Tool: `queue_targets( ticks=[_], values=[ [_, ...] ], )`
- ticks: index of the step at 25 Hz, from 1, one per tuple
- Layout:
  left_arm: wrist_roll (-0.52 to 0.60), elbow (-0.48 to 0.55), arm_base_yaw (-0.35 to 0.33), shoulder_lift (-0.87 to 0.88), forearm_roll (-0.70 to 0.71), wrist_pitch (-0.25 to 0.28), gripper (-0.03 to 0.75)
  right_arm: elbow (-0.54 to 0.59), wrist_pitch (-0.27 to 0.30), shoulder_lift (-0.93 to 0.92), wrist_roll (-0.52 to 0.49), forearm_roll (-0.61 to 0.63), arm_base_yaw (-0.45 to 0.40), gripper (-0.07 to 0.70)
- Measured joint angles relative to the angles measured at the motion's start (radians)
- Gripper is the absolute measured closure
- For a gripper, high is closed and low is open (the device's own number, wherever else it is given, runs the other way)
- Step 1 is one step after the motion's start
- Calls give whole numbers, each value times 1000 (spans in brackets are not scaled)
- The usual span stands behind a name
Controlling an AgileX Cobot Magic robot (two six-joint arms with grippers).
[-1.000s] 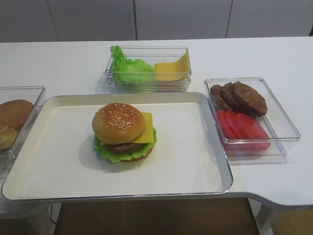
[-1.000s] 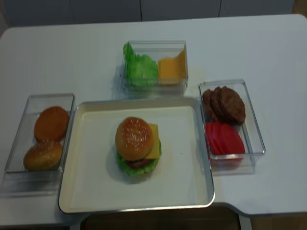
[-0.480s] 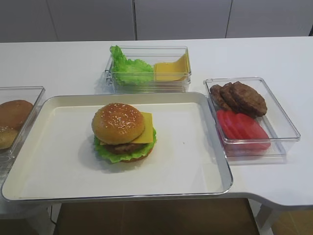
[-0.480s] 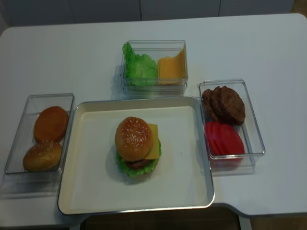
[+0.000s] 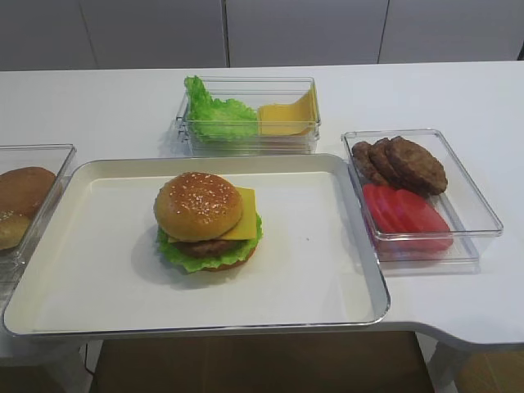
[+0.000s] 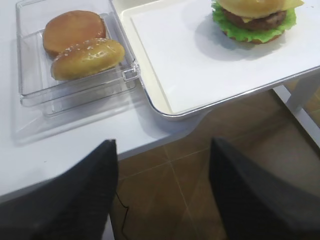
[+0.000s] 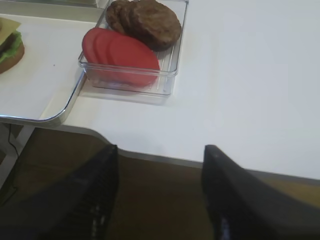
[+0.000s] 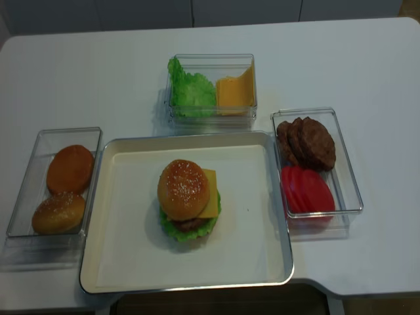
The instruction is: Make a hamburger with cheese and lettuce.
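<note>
Hamburger [image 5: 208,220] sits whole, middle-left of tray [image 5: 344,278]. Left pincer [image 6: 162,200] and right pincer [image 7: 159,192] both apart, empty, off worktop's near edge. Left pincer nearer.

We see a white table [image 5: 98,106] with a cream tray [image 5: 327,286] at its near edge. On the tray, left of its middle, stands the hamburger [image 5: 206,221]: a sesame-seeded top bun, the cheese [image 5: 242,223] poking out as a yellow corner on its right, a brown patty below, the lettuce [image 5: 196,255] frilling out around the base. Beyond the tray's far side sits a clear box [image 5: 246,139] holding bunched green leaves [image 5: 213,115] on the left and yellow slices [image 5: 286,116] on the right. Right of the tray, a second clear box [image 5: 475,221] holds brown patties [image 5: 405,162] at its far end and red tomato slices [image 5: 405,214] at its near end. At the left edge a third clear box [image 5: 41,151] shows buns [image 5: 20,192], partly cut off.
</note>
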Motion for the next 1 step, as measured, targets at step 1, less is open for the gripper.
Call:
queue_targets(
  ticks=[1],
  values=[
    [0,2,0,0,0,0,283,0,0,0,0,0,0,205]
  ],
)
